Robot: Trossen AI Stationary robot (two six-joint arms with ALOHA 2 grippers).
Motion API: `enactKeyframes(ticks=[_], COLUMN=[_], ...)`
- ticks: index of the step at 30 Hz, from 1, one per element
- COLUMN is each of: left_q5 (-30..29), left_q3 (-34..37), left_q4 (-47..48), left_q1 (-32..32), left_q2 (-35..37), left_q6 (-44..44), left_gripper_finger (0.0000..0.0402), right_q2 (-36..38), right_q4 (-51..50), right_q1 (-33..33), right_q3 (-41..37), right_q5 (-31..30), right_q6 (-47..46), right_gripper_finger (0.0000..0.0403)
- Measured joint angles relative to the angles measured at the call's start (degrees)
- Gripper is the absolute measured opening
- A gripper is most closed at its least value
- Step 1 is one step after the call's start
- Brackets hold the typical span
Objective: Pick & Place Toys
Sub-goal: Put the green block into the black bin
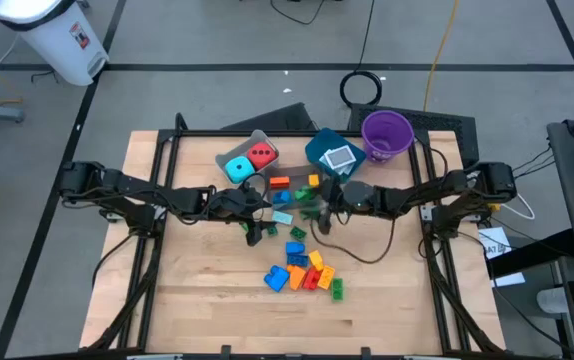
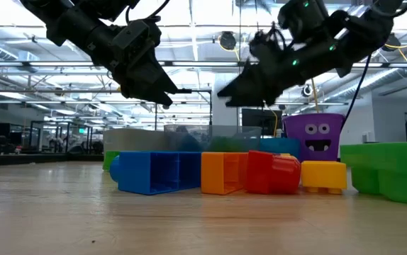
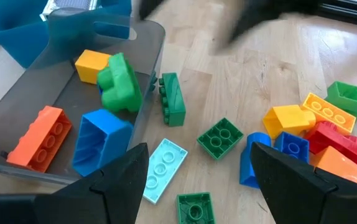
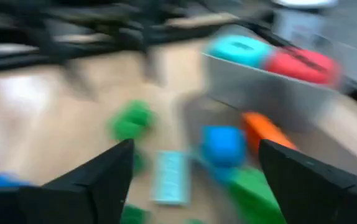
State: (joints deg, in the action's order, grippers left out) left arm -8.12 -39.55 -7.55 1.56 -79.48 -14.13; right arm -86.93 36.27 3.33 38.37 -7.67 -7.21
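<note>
Loose toy bricks lie in a pile [image 1: 307, 272] near the table's middle. More of them lie flat around a pale cyan plate [image 3: 165, 168] and green bricks [image 3: 221, 137]. A shallow grey tray [image 3: 138, 118] holds orange [image 3: 38, 134], blue [image 3: 97, 140], green [image 3: 119, 84] and yellow bricks. A cyan cube [image 1: 238, 168] and a red cube [image 1: 261, 155] sit in a grey bin. My left gripper [image 3: 200, 152] hangs open above the table beside the tray. My right gripper [image 4: 195, 146] hangs open over the tray's near edge, facing the left one.
A teal bin [image 1: 319, 143] with a card in it and a purple cup [image 1: 387, 133] stand at the far side, right of the grey bin [image 1: 229, 156]. Bare wood lies at the table's left, right and near parts.
</note>
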Motion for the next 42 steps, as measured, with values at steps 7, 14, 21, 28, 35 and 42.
enactKeyframes(ticks=[7, 14, 21, 28, 35, 42], left_q5=[0.0, 0.0, 0.0, 0.0, 0.0, 0.0], left_q3=[0.0, 0.0, 0.0, 0.0, 0.0, 0.0], left_q4=[0.2, 0.4, 0.5, 0.5, 0.5, 0.5], left_q1=[0.1, 0.1, 0.1, 0.1, 0.1, 0.1], left_q2=[0.0, 0.0, 0.0, 0.0, 0.0, 0.0], left_q6=[-1.0, -1.4, -2.9, -4.0, -4.1, -4.2], left_gripper_finger=[0.0285, 0.0285, 0.0285, 0.0285, 0.0285, 0.0285], right_q2=[0.6, 0.6, 0.6, 0.6, 0.5, -1.1], right_q4=[4.6, 3.4, -0.9, -13.8, -25.0, -23.5], right_q1=[-11.6, -28.3, -41.8, -45.2, -44.4, -41.4], right_q3=[0.2, 0.6, 0.6, 0.6, 0.6, 0.6], right_q5=[8.2, 9.2, -2.1, -8.8, -8.8, -10.5], right_q6=[3.8, 7.0, 11.6, 4.8, 14.6, 25.1], right_gripper_finger=[0.0336, 0.0322, 0.0297, 0.0273, 0.0258, 0.0256])
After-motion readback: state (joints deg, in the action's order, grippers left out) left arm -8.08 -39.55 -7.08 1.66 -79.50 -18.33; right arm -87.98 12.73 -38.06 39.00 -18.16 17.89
